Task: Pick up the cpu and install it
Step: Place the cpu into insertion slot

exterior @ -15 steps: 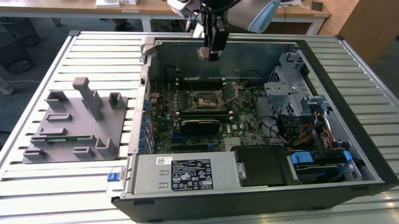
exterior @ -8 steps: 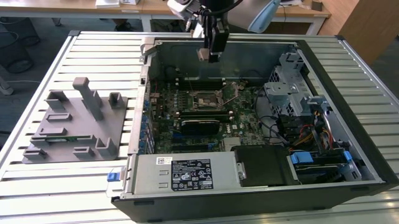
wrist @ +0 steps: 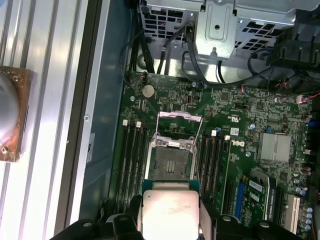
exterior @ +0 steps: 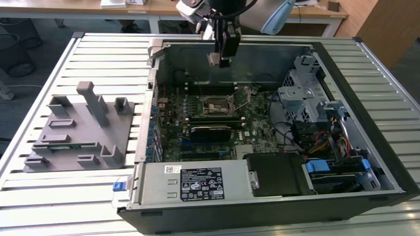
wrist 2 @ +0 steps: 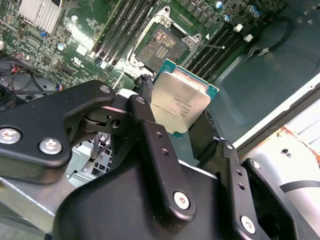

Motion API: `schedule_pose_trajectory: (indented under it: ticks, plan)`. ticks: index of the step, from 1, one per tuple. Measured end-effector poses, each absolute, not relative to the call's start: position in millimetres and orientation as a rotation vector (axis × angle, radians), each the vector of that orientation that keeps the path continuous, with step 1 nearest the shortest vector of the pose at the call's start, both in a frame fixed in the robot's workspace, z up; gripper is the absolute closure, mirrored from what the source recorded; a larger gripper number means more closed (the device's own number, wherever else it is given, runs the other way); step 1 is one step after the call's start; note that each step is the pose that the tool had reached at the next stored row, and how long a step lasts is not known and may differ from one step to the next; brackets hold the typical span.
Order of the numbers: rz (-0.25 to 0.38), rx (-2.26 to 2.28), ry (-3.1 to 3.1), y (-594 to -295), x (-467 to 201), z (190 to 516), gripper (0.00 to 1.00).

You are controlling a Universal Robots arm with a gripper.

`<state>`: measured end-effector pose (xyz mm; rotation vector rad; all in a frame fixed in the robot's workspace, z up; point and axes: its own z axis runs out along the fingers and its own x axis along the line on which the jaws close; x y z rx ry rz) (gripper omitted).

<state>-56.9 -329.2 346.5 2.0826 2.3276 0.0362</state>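
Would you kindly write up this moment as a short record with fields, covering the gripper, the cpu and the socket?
gripper: above the open case, fingers shut on the cpu
cpu: held by its edges, silvery face in both wrist views, clear of the board
socket: empty, metal frame swung open
tray: grey, on the table, at the exterior view's left of the case
progress: cpu picked up, not yet in the socket
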Motion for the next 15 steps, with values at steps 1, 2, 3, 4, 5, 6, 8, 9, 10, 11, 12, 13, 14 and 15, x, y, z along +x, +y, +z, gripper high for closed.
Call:
schedule_pose_trajectory:
  ticks: [1,2,3,4,5,6,8,9,10,11,12,13,14,15]
  plan:
    - [0.036,2.084,2.326,-329,-57,346,0.46]
    - [0.036,2.087,2.324,-329,-57,345,0.46]
    - [0.036,2.090,2.321,-329,-57,343,0.46]
    - [0.036,2.093,2.318,-330,-57,342,0.46]
    - [0.036,2.096,2.315,-330,-57,340,0.46]
    - [0.036,2.098,2.313,-330,-57,338,0.46]
    - [0.036,2.102,2.310,-331,-57,335,0.46]
    - [0.036,2.103,2.308,-331,-57,333,0.46]
    - [0.036,2.105,2.307,-331,-57,331,0.46]
    - [0.036,2.106,2.306,-332,-57,329,0.46]
    - [0.036,2.107,2.305,-333,-57,327,0.46]
    - [0.036,2.107,2.305,-334,-57,326,0.46]
    - [0.036,2.107,2.305,-335,-57,324,0.46]
    - [0.036,2.107,2.305,-336,-57,323,0.46]
